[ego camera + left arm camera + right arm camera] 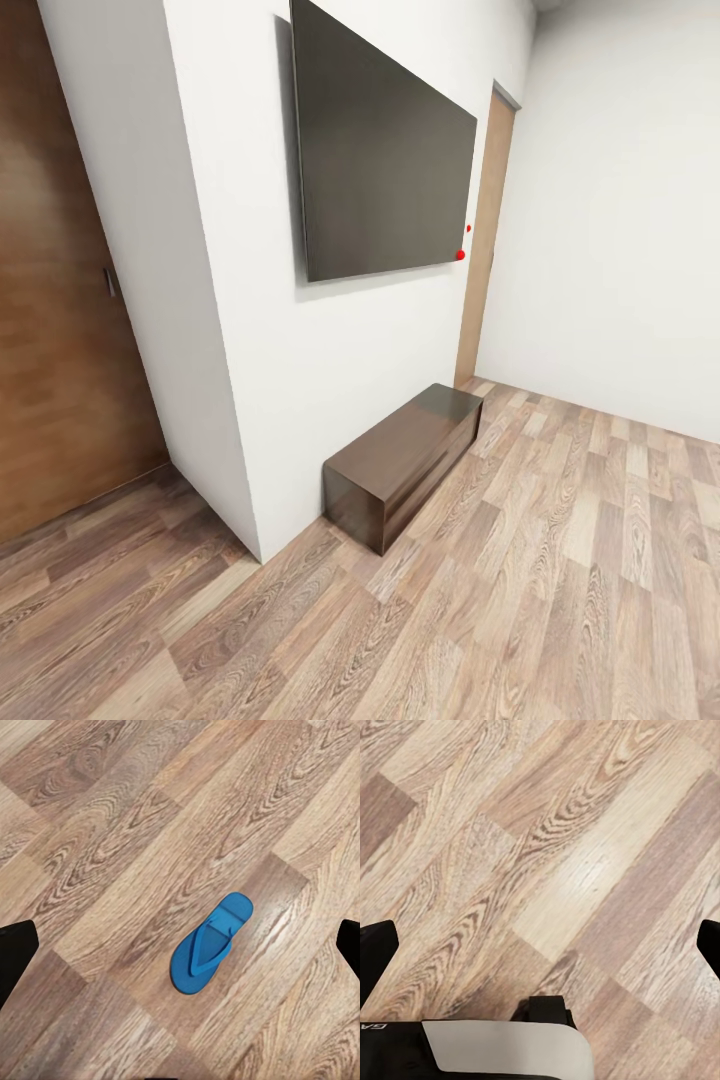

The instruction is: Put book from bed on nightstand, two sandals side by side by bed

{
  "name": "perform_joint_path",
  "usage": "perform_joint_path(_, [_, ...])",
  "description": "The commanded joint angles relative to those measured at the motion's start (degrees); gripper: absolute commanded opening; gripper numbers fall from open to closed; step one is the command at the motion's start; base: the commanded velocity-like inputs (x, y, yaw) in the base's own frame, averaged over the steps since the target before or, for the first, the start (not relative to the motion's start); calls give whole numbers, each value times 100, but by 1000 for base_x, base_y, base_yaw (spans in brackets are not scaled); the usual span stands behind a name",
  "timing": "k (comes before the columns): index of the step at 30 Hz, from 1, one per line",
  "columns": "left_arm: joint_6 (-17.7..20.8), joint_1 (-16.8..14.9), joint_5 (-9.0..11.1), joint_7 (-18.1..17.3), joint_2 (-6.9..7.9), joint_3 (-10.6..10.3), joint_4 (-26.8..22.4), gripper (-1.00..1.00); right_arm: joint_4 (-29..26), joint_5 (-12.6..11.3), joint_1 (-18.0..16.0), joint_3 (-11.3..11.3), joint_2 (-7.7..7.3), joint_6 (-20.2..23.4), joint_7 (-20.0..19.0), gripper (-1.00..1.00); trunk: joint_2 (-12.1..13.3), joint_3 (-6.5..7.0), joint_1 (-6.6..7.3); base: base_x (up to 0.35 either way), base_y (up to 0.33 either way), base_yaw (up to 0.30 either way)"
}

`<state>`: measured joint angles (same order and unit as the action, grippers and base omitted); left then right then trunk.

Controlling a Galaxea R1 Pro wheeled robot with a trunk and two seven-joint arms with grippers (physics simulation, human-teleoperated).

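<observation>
1. Wood-plank floor point(520, 560) runs through a white-walled room; a dark wall-mounted screen point(385, 150) hangs on the projecting white wall point(230, 300).
2. Directly below the screen, a low dark-brown cabinet point(405, 462) stands on the floor against that wall.
3. Beyond the cabinet, a light wood door point(487, 240) sits in the corner; a darker brown door point(60, 280) lies on the wall's other side.
4. Left wrist view: one blue sandal point(209, 943) lies flat on the planks, strap up, between the left gripper's point(180, 945) dark fingertips point(16, 952). Jaws wide apart, holding nothing.
5. Right wrist view: right gripper point(540, 945) jaws spread wide over bare planks, empty.
</observation>
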<state>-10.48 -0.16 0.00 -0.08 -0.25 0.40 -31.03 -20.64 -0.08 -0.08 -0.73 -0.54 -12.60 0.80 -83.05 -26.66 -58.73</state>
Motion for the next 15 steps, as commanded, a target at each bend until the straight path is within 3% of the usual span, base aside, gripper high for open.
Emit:
perform_joint_path(1, [-15, -2, 0, -1, -1, 4, 1, 100, -1, -1, -1, -6, 1, -14, 6, 100, -3, -5, 0, 0, 0, 0])
perform_joint_path(15, [-15, -2, 0, -5, -1, 4, 1, 100, 9, -6, -1, -6, 1, -14, -17, 100, -3, -5, 0, 0, 0, 0])
